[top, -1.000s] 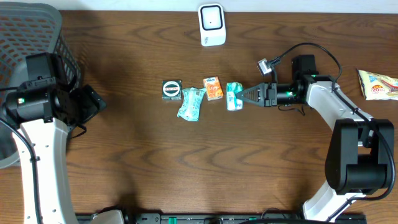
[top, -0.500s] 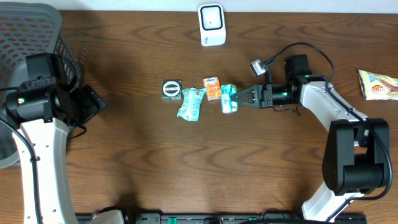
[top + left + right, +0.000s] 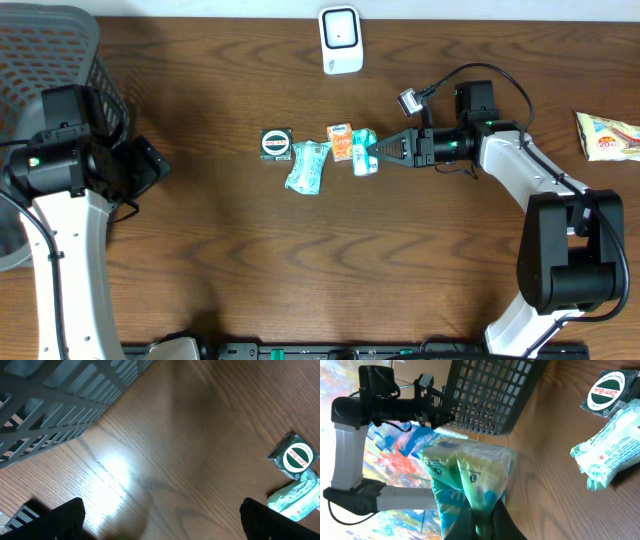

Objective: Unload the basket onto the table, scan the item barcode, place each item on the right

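Note:
My right gripper (image 3: 380, 152) is shut on the edge of a teal and pale green packet (image 3: 364, 152), held just right of the orange box (image 3: 343, 142). In the right wrist view the packet (image 3: 469, 474) hangs above the wood, pinched at its lower seam by my gripper (image 3: 482, 519). The white barcode scanner (image 3: 341, 40) stands at the table's far edge, apart from the packet. My left gripper (image 3: 145, 165) hovers open at the left beside the basket; its fingers (image 3: 56, 520) hold nothing.
A round-label dark green packet (image 3: 275, 143) and a pale teal pouch (image 3: 308, 166) lie left of the orange box. A grey mesh basket (image 3: 60, 50) stands at the far left. A yellow snack bag (image 3: 607, 135) lies at the right edge.
My right gripper has carried the teal packet leftward, from beside the row to right against the orange box. The left arm has not moved.

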Available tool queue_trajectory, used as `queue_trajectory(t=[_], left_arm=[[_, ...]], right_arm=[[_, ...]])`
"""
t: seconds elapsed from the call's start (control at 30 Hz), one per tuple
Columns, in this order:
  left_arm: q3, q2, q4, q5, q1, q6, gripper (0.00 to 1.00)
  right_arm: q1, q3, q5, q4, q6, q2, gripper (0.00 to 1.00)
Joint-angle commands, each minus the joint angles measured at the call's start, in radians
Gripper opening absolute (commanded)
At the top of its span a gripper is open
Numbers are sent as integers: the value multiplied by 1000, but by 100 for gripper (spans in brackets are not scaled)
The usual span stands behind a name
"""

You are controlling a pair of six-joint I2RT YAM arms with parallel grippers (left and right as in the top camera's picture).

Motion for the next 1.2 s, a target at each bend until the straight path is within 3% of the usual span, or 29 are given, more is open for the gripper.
queue_trajectory(t=[0.0,1.17], left_arm=[[-2,-4,-5,-16,3,-6,98],[-2,-4,-5,-17,3,-6,98]], right_arm=[[11,-4,-31,2,17,-8,1],[58,-4,-31,21,-17,-8,1]])
